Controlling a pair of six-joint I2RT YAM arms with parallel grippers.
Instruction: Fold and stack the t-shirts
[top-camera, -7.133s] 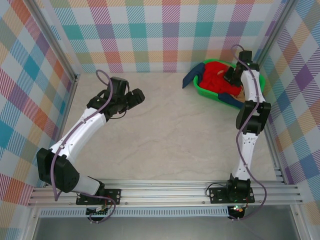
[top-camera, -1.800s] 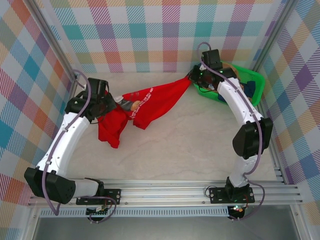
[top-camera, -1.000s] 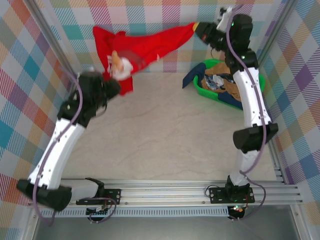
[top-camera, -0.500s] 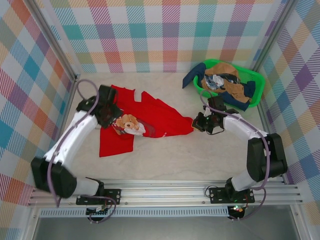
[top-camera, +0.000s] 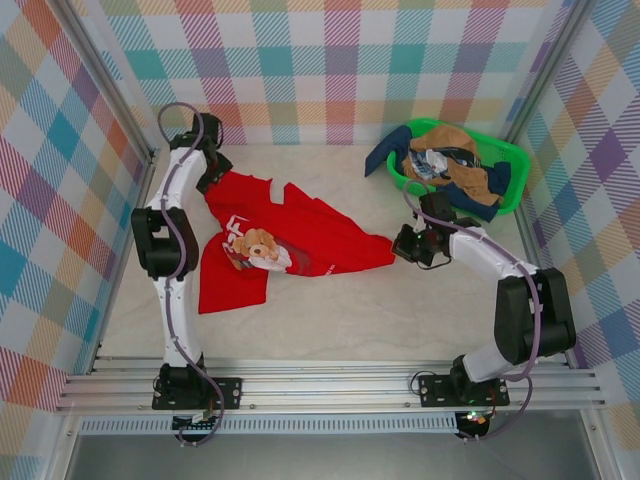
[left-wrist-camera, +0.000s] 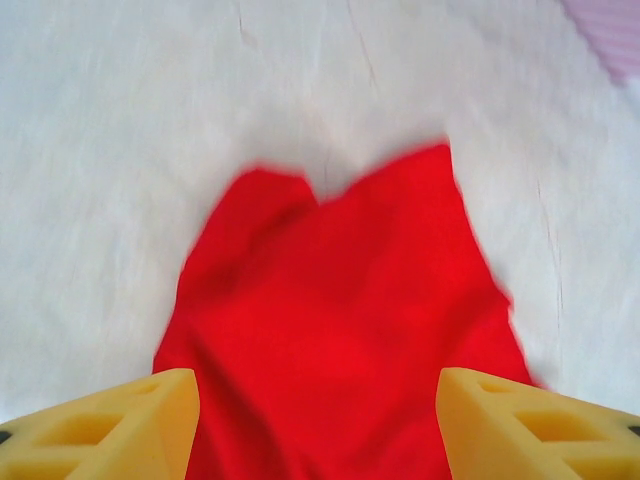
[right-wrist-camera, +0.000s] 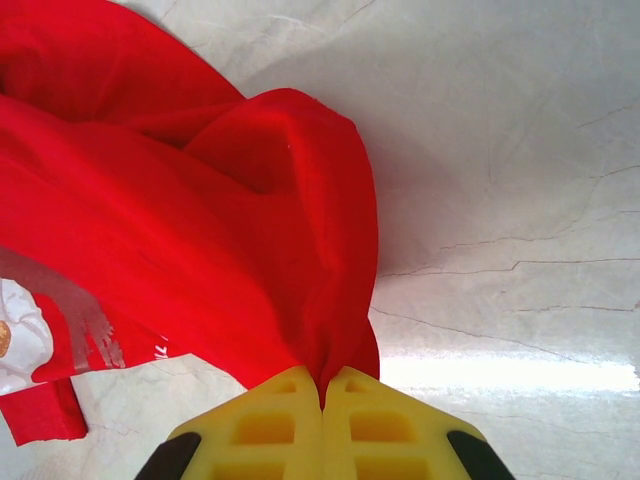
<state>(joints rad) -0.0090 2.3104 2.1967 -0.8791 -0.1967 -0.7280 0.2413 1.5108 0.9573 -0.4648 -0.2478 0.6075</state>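
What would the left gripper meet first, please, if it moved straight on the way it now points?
Most likely the red t-shirt, lying on the table straight ahead of the left gripper and its open jaws; depth is unclear.

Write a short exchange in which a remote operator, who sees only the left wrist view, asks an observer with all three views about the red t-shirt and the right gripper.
Operator: My left gripper is open over the red t-shirt. Is the other arm holding anything?
Observer: Yes. The right gripper is shut on the shirt's right-hand edge, pinching a fold of cloth between its fingers.
Operator: Which way up does the shirt lie?
Observer: Its teddy-bear print faces up; the cloth is spread on the table but wrinkled.
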